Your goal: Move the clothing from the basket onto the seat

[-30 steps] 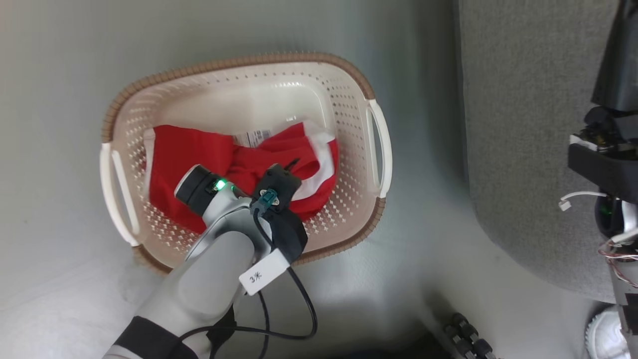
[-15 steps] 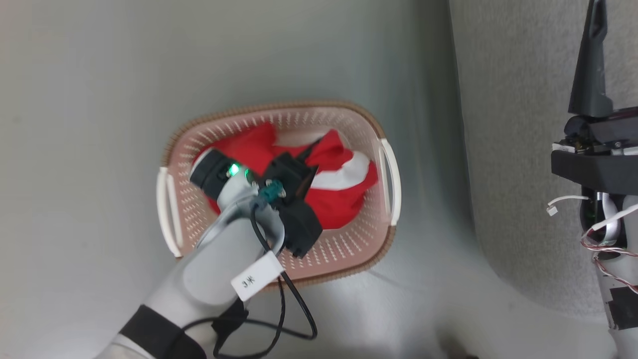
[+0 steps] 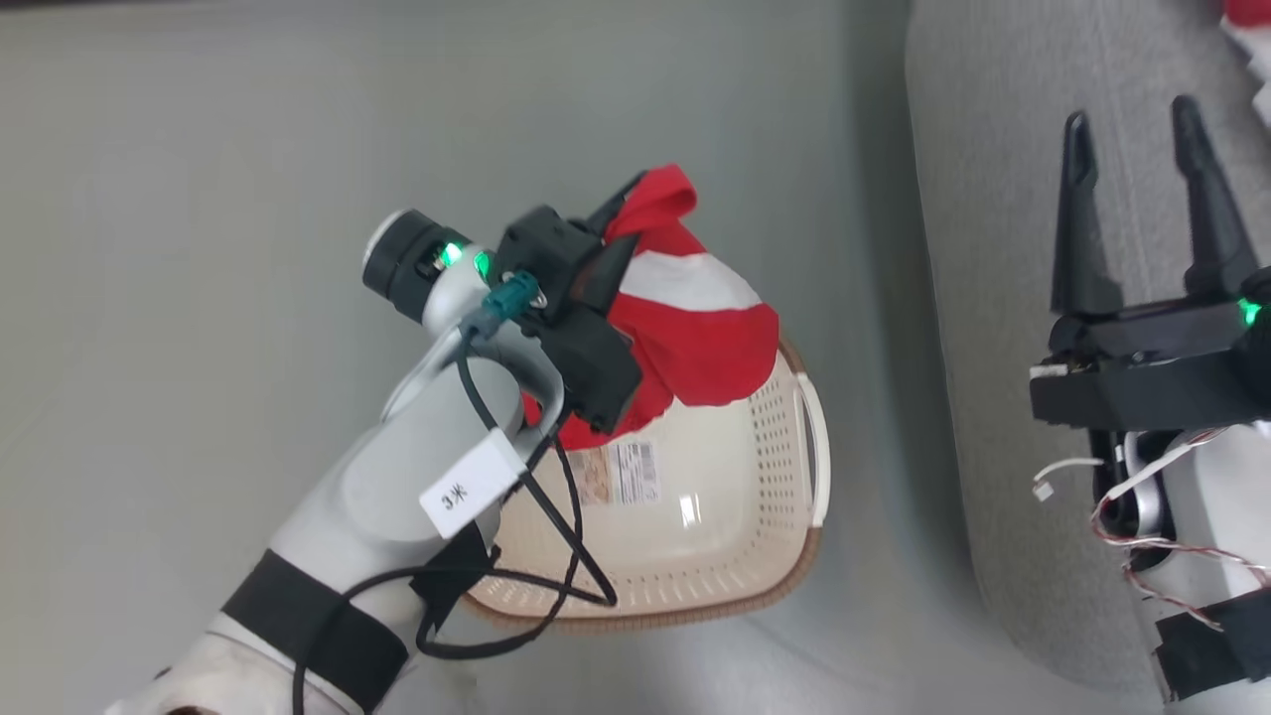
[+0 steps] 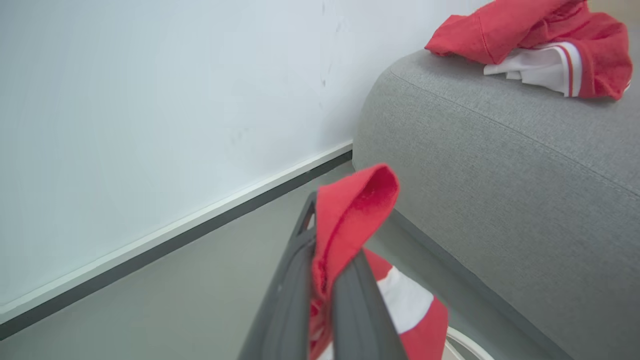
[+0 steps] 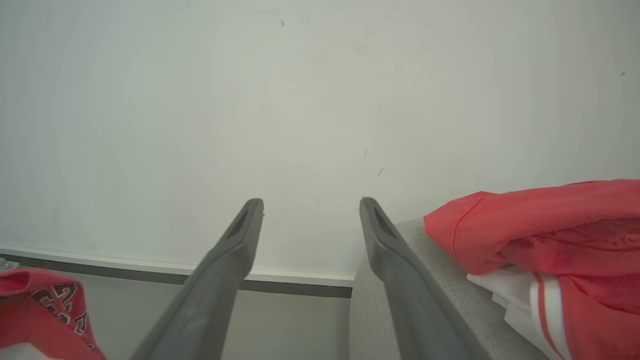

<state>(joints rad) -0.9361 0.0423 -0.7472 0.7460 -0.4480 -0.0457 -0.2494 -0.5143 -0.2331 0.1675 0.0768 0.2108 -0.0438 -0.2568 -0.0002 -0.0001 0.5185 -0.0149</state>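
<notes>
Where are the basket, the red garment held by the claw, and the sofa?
basket (image 3: 695,541): head view, bare cream bottom.
red garment (image 3: 717,348): head view, red fabric under the white stripe.
sofa (image 3: 983,248): head view, grey upholstery.

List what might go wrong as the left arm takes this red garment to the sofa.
1. The left gripper pinches only a small fold of the red garment; it could slip out short of the sofa.
2. The hanging cloth might snag the basket rim.
3. The open right gripper over the sofa could catch it.
</notes>
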